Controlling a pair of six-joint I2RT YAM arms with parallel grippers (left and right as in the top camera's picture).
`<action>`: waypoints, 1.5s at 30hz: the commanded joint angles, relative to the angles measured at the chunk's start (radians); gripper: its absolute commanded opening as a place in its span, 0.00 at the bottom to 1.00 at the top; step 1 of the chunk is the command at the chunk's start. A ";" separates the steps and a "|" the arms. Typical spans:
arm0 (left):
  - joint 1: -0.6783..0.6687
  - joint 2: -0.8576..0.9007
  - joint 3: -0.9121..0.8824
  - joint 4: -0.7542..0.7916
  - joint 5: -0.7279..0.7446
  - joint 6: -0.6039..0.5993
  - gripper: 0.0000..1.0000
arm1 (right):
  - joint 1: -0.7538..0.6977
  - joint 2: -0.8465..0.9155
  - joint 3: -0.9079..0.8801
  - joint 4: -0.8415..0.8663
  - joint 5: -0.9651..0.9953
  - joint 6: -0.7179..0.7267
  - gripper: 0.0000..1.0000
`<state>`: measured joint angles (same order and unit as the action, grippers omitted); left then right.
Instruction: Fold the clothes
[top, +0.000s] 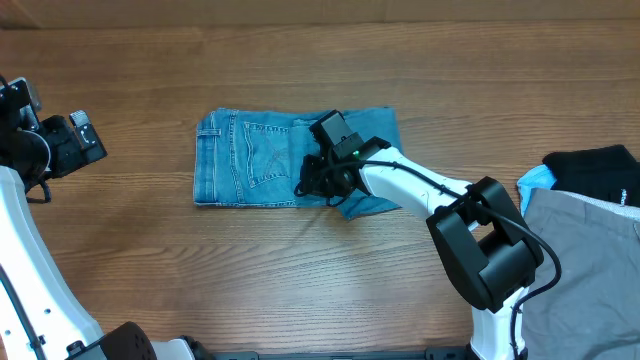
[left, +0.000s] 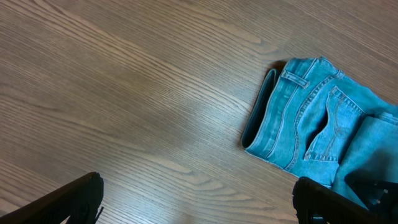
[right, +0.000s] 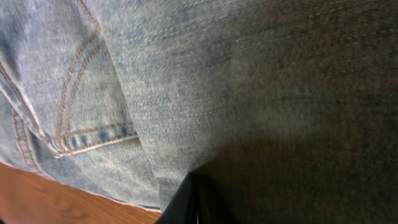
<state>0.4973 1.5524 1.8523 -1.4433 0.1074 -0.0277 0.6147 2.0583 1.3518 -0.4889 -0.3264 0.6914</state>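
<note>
The light-blue jeans (top: 245, 160) lie folded into a compact block at the table's middle, back pocket up, with one leg fold sticking out at the lower right. My right gripper (top: 318, 180) is down on the jeans' right half, its fingers pressed together on a fold of denim (right: 186, 74); the fingertips (right: 196, 186) show at the bottom of the right wrist view. My left gripper (top: 70, 145) hovers at the far left, open and empty (left: 199, 205). The left wrist view shows the jeans' waistband end (left: 311, 118).
A black garment (top: 595, 170) and grey trousers (top: 590, 270) are piled at the right edge, with a light-blue cloth corner (top: 537, 180) beside them. Bare wooden table (top: 320, 60) surrounds the jeans.
</note>
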 joint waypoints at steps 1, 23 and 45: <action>0.000 -0.004 0.014 0.013 -0.006 -0.018 1.00 | -0.022 -0.013 0.006 0.008 -0.044 -0.032 0.12; -0.062 0.195 -0.393 0.245 0.440 0.008 0.96 | -0.330 -0.497 0.030 -0.366 -0.026 -0.217 0.28; -0.218 0.687 -0.474 0.649 0.554 0.154 0.93 | -0.361 -0.496 0.029 -0.467 0.045 -0.298 0.30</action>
<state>0.2874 2.1307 1.4117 -0.8276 0.7731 0.1081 0.2615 1.5909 1.3624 -0.9565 -0.2943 0.4023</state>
